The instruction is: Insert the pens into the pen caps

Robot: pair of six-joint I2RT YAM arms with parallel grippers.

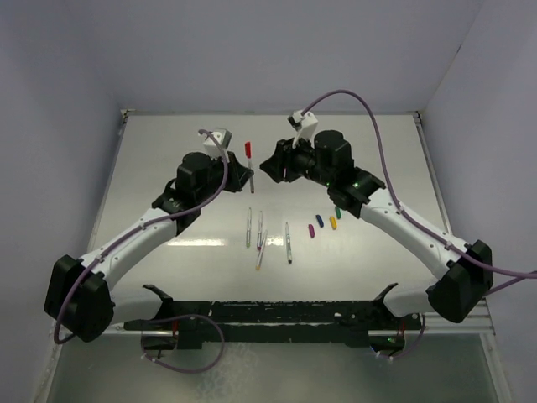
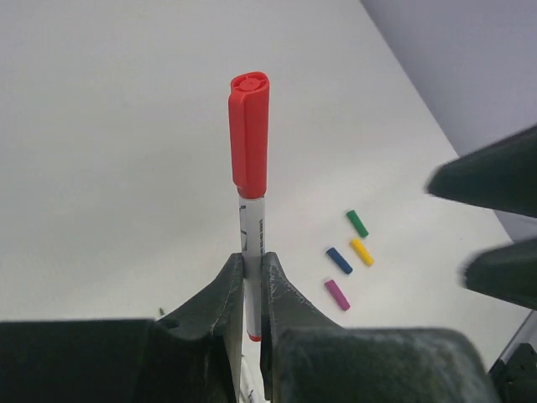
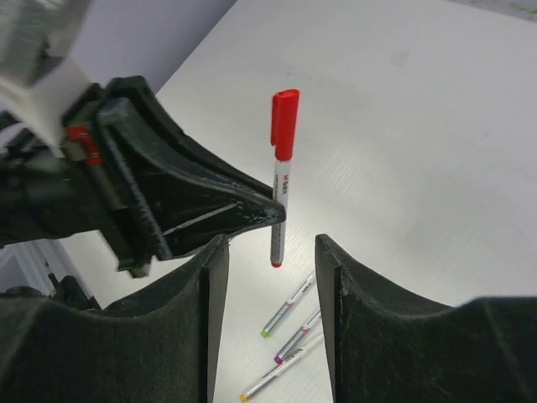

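Note:
My left gripper [image 1: 251, 179] is shut on a silvery-grey pen [image 2: 252, 239] and holds it upright above the table, with the red cap [image 2: 249, 134] seated on its top end. The capped pen also shows in the right wrist view [image 3: 280, 197]. My right gripper [image 1: 275, 166] is open and empty, its jaws [image 3: 271, 245] spread just beside the pen's upper part. Several uncapped pens [image 1: 260, 228] lie at the table's middle. The purple [image 1: 313, 230], blue [image 1: 320, 221], yellow [image 1: 332, 222] and green [image 1: 337, 212] caps lie in a cluster to their right.
The white table [image 1: 168, 159] has raised edges at the back and sides. The right arm's forearm [image 1: 403, 227] passes just right of the caps. A black rail [image 1: 277, 315] runs along the near edge.

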